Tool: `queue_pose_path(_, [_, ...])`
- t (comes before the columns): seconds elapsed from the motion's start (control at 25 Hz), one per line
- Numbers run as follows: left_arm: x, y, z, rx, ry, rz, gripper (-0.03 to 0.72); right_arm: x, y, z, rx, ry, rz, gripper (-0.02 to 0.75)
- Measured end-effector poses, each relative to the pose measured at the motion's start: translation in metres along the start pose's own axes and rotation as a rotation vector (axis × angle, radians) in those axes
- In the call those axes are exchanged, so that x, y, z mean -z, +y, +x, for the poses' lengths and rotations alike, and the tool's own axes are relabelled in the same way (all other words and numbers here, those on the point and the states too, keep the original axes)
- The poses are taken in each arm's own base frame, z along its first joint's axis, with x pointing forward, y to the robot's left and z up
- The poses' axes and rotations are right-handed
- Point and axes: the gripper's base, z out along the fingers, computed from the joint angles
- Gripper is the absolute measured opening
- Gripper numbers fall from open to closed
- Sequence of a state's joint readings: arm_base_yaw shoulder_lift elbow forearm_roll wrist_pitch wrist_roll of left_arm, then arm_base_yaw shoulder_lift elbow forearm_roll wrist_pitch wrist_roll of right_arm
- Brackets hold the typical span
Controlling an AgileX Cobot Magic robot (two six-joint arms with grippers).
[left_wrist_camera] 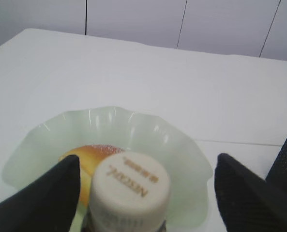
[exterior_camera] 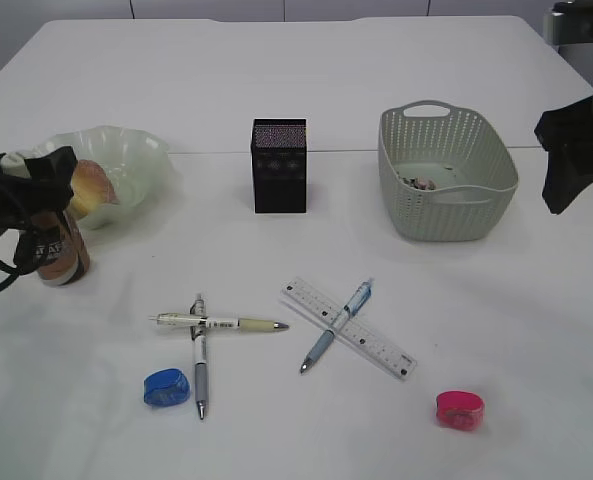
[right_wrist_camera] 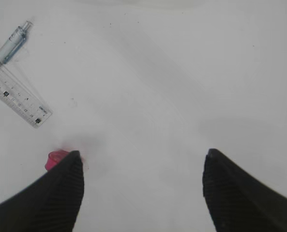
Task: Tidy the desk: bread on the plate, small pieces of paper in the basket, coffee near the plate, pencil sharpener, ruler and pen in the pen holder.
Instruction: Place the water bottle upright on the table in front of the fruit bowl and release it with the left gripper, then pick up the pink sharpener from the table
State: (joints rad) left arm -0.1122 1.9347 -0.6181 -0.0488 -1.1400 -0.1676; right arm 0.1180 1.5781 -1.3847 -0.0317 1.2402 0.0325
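Observation:
The coffee bottle point(exterior_camera: 62, 255) stands upright just in front of the pale green plate point(exterior_camera: 136, 150), which holds the bread point(exterior_camera: 96, 188). My left gripper point(exterior_camera: 54, 192) straddles the bottle's white cap point(left_wrist_camera: 130, 186), open, with a clear gap on the right side point(left_wrist_camera: 148, 162). The black pen holder point(exterior_camera: 278, 165) stands mid-table. Two pens point(exterior_camera: 221, 323) lie crossed, and a blue pen point(exterior_camera: 338, 325) lies across the clear ruler point(exterior_camera: 361, 337). A blue sharpener point(exterior_camera: 166, 387) and a pink sharpener point(exterior_camera: 459, 410) sit near the front. My right gripper point(exterior_camera: 571, 165) hangs open and empty at the right point(right_wrist_camera: 143, 159).
The grey-green basket point(exterior_camera: 446, 215) at the right holds small pieces of paper point(exterior_camera: 417, 183). In the right wrist view the pink sharpener point(right_wrist_camera: 56, 158) peeks out beside the left finger, with the ruler point(right_wrist_camera: 17, 96) further off. The pen holder's edge point(left_wrist_camera: 286, 164) shows right of the plate point(left_wrist_camera: 148, 130).

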Motion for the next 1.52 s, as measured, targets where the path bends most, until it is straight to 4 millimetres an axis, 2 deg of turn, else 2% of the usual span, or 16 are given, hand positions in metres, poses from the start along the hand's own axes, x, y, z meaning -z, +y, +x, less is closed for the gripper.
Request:
queue_pose_path(0.28, [0.006,-0.006,-0.032,-0.013,-0.099,0.017,0.625,0.000,0.000,0.000,0.000,0.000,0.000,0.561])
queue_pose_path(0.48, [0.019,-0.012,-0.075,-0.014,-0.226,0.030,0.605,0.000,0.000,0.000,0.000,0.000,0.000,0.561])
queue_pose_path(0.68, [0.041,-0.018,-0.113,-0.053,-0.210,0.027,0.585,0.000,0.000,0.000,-0.001,0.000,-0.002,0.561])
queue_pose_path(0.76, [0.055,-0.021,-0.126,-0.058,-0.156,0.026,0.584,0.000,0.000,0.000,-0.001,0.000,-0.002,0.561])
queue_pose_path(1.0, [0.101,-0.027,-0.153,-0.087,0.166,0.013,0.582,0.000,0.000,0.000,0.000,0.000,0.000,0.561])
queue_pose_path(1.2, [0.137,-0.032,-0.180,-0.102,0.342,-0.004,0.582,0.000,0.000,-0.001,0.000,-0.006,0.000,0.561])
queue_pose_path(1.52, [0.174,-0.032,-0.184,-0.107,0.829,-0.064,0.565,0.000,0.007,0.000,-0.025,-0.003,-0.073,0.561])
